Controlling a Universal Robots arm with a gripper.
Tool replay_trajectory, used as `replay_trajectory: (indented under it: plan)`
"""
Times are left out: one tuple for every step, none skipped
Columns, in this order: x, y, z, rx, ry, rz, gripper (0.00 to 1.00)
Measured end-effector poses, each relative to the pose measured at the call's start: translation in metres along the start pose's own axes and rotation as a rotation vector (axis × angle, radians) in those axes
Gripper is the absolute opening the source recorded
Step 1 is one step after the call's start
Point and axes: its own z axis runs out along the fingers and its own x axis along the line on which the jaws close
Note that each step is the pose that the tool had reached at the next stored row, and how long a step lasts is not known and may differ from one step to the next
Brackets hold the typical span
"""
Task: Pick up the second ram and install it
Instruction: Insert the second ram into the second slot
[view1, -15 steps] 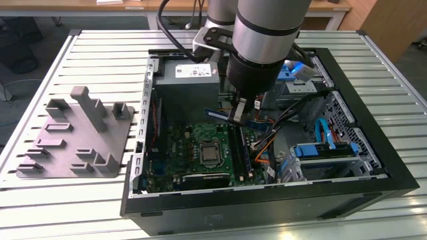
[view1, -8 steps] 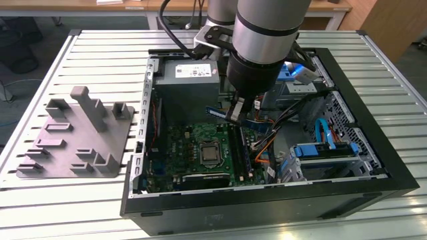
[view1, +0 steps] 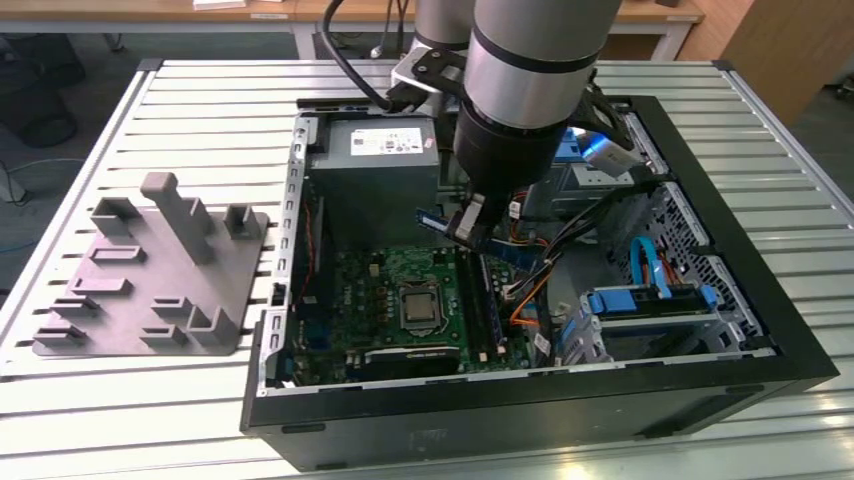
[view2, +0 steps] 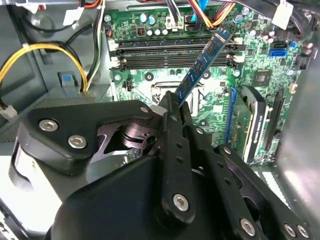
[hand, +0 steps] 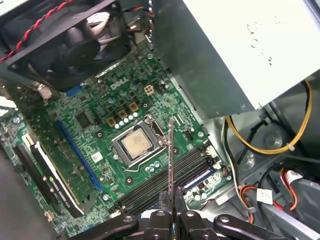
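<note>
My gripper (view2: 175, 106) is shut on the second ram (view2: 202, 62), a thin blue-green circuit-board stick that juts out from between the black fingers (view2: 170, 127). In the first wrist view the ram (hand: 171, 160) shows edge-on, rising from the gripper (hand: 172, 217) over the green motherboard (hand: 95, 150). It hangs above the long black memory slots (view2: 170, 52) beside the processor socket (hand: 136, 144), not touching them. In the exterior view the gripper (view1: 474, 228) is inside the open computer case (view1: 747, 330), with the ram (view1: 430, 217) showing beside it.
A grey power supply box (view1: 374, 160) stands close by the arm. Bundles of yellow, orange and red cables (hand: 280, 145) run near the slots. A black fan (hand: 65, 55) and an expansion card (view2: 252, 125) sit on the board. The grey block with upright posts (view1: 147, 270) lies on the slatted table (view1: 107, 420).
</note>
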Motion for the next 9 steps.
replay_trajectory:
  plan:
    - [0.0,0.0,0.0001,0.0006,-0.0007,0.012,0.14]
    - [0.0,0.0,0.0001,0.0011,-0.0013,0.025,0.14]
    - [0.0,0.0,0.0001,0.0017,-0.002,0.037,0.14]
    - [0.0,0.0,0.0002,0.0022,-0.0026,0.049,0.14]
    - [0.0,0.0,0.0003,0.0027,-0.0033,0.061,0.14]
    - [0.0,0.0,0.0003,0.0033,-0.004,0.074,0.14]
    - [0.0,0.0,0.0003,0.0038,-0.0047,0.086,0.14]
    - [0.0,0.0,0.0004,0.0044,-0.0053,0.098,0.14]
    - [0.0,0.0,0.0004,0.0049,-0.0059,0.11,0.14]
